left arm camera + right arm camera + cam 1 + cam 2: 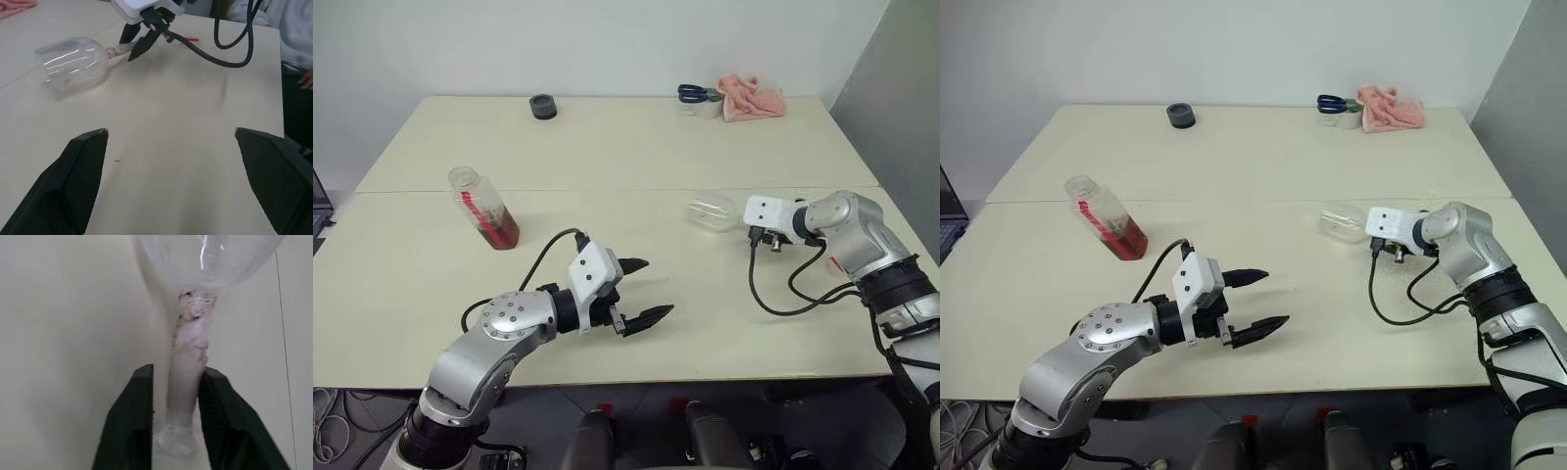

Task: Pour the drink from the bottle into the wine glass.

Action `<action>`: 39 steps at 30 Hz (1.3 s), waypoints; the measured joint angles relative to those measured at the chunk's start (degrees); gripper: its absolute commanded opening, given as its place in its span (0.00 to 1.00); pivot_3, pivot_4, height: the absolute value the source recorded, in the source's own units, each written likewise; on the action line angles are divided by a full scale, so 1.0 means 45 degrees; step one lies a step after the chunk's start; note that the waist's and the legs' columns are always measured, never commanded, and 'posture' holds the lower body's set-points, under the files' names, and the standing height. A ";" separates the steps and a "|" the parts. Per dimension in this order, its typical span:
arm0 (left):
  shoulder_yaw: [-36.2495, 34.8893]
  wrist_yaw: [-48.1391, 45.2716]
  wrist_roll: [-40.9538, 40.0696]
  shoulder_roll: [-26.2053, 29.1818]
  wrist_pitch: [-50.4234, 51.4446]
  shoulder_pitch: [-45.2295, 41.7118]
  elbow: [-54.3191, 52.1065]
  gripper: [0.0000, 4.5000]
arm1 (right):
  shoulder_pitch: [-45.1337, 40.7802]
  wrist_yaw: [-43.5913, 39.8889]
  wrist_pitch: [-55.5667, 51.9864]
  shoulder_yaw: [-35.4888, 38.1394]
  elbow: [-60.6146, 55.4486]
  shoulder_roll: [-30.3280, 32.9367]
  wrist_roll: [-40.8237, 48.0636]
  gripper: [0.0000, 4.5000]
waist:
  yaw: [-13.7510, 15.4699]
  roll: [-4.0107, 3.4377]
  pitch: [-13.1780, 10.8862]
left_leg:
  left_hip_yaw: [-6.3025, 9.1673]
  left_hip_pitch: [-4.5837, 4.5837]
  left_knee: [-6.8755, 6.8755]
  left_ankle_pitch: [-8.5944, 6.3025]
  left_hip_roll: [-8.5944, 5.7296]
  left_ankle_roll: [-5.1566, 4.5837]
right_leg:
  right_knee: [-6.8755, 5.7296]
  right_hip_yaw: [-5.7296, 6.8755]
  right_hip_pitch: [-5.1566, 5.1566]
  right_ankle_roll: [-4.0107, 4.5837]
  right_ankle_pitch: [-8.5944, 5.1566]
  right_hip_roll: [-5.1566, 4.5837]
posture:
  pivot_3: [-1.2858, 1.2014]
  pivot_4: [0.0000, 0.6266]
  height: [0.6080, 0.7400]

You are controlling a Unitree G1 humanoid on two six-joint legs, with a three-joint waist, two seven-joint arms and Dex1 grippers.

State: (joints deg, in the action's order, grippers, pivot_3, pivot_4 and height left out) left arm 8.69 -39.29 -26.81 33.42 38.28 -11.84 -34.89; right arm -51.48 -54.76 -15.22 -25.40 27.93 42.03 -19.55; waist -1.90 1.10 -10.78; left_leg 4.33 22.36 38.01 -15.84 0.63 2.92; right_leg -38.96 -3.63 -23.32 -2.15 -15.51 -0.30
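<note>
Right wrist view has the wine glass (195, 308) lying on its side on the tabletop (636, 157), its stem between the closing right tool (176, 406) fingers. Raised by that thin stem, the bowl's weight may twist it in the grip or slip it free. Well apart to the left, the bottle (485, 210) with the drink (501, 231) waits; the left tool (641, 290) hangs spread, empty.

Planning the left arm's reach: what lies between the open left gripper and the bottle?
Bare cream tabletop separates the left gripper from the clear plastic bottle of reddish-brown drink, seen in both eye views.
</note>
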 measured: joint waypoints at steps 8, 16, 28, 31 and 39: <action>-0.0005 -0.0026 0.0004 0.0047 0.0004 0.0034 -0.0011 1.00 | -0.0232 0.0220 0.0596 0.0138 0.0634 -0.0483 -0.0367 0.03 | -0.0077 0.0000 0.0000 | -0.0010 -0.0011 -0.0001 0.0000 0.0005 0.0000 | -0.0007 -0.0010 0.0000 0.0001 0.0000 0.0004 | 0.52 0.24 1.00; -0.1085 0.1263 0.0636 -0.0517 -0.0937 0.2981 -0.0021 1.00 | -0.0308 0.2027 0.1152 0.2860 0.0996 -0.4074 0.2262 0.03 | -0.0630 -0.0004 -0.0002 | -0.0014 -0.0079 -0.0034 -0.0002 0.0048 -0.0002 | -0.0021 -0.0083 0.0004 0.0018 0.0011 0.0023 | 0.52 0.24 1.00; -0.1971 0.4469 0.1921 -0.3941 -0.3601 0.7586 -0.1136 1.00 | 0.0737 0.5595 0.0669 0.5585 0.2179 -0.8613 0.5554 0.03 | -0.0171 0.0002 0.0002 | -0.0040 -0.0057 -0.0021 -0.0005 -0.0001 -0.0008 | -0.0004 -0.0055 0.0028 0.0000 0.0026 -0.0046 | 0.52 0.24 1.00; -0.1923 0.4516 0.1925 -0.3847 -0.3593 0.7984 -0.1828 1.00 | 0.0855 0.5963 0.1278 0.5600 0.2656 -0.8760 0.5522 0.03 | -0.0250 -0.0005 0.0005 | -0.0077 -0.0073 -0.0026 -0.0005 -0.0009 -0.0008 | -0.0005 -0.0080 0.0024 0.0000 0.0026 -0.0026 | 0.52 0.24 1.00; -0.2366 0.4431 0.1449 -0.3418 -0.3199 0.8160 -0.2294 1.00 | 0.2031 0.5885 0.1761 0.4889 0.1357 -0.8278 0.5283 0.03 | -0.0304 -0.0023 0.0019 | -0.0076 -0.0089 -0.0033 -0.0006 0.0016 -0.0009 | -0.0005 -0.0081 0.0031 0.0011 0.0016 0.0022 | 0.52 0.24 1.00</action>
State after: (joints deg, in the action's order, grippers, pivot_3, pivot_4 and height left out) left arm -1.96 -19.35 -20.29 18.04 23.88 24.88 -45.21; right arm -42.34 -28.28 -7.29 -3.40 34.03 4.78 4.23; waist -3.27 0.99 -10.70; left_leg 3.98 21.96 37.86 -15.87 0.70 2.88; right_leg -38.98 -3.99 -23.18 -2.10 -15.44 -0.20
